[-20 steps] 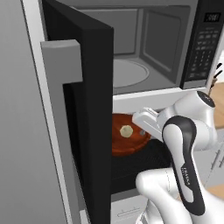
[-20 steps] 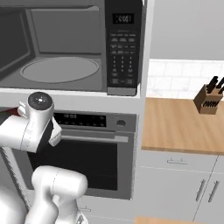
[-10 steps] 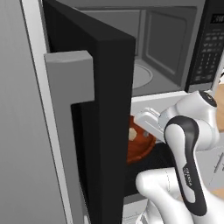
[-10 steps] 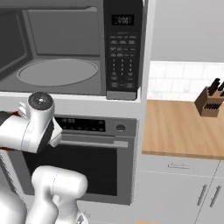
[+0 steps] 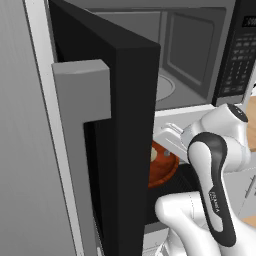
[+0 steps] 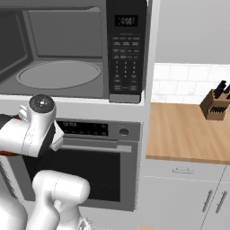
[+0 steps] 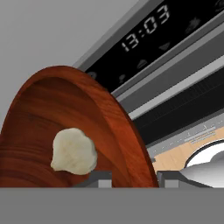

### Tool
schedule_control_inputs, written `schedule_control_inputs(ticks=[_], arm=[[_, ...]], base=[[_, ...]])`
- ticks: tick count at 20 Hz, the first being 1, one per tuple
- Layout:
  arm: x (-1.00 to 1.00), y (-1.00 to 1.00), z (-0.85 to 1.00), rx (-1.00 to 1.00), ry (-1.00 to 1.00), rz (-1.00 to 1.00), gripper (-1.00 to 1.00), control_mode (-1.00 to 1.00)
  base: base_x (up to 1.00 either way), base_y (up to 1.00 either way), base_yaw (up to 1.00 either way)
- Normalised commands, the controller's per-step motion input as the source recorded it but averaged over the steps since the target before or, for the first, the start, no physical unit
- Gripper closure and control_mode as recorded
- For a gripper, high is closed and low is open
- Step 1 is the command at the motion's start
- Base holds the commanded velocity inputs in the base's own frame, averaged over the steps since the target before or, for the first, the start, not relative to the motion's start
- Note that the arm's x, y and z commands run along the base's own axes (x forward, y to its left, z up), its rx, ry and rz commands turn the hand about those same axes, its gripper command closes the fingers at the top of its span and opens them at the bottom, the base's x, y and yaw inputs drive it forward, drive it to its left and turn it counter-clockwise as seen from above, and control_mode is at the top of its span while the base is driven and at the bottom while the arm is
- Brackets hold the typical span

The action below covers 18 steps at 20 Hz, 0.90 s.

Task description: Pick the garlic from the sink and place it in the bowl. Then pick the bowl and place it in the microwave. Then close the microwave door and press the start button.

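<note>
In the left base view, the wide, glossy reddish-brown wooden bowl (image 5: 162,165) sits low behind the edge of the open black microwave door (image 5: 120,125) with its long silver handle (image 5: 82,95), below the grey cavity of the built-in black and steel microwave (image 5: 195,65). In the right base view, the white arm is at the left in front of the glass-windowed oven (image 6: 96,161), with a wooden worktop (image 6: 188,130) and knife block (image 6: 216,104) far right. In the hand view, the small off-white garlic bulb (image 7: 73,151) lies inside the bowl, whose rim stands between the fingertips (image 7: 99,179) of the gripper (image 7: 131,179); whether they clamp it I cannot tell.
</note>
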Motion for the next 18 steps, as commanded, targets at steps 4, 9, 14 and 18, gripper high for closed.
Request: schedule_control_inputs(ticks=[4,9,14,18], arm=[[0.0,0.0,0.0,0.0,0.0,0.0,1.0,1.0],[-0.42,-0.01,0.06,0.12,-0.01,0.0,1.0,-1.0],[-0.1,-0.08,0.63,0.21,0.0,-0.01,1.0,-1.0],[-0.12,-0.22,0.81,0.18,0.0,-0.11,1.0,-1.0]], base=[[-0.48,0.0,0.0],[-0.34,-0.01,0.0],[0.0,0.0,0.0],[0.0,0.0,0.0]])
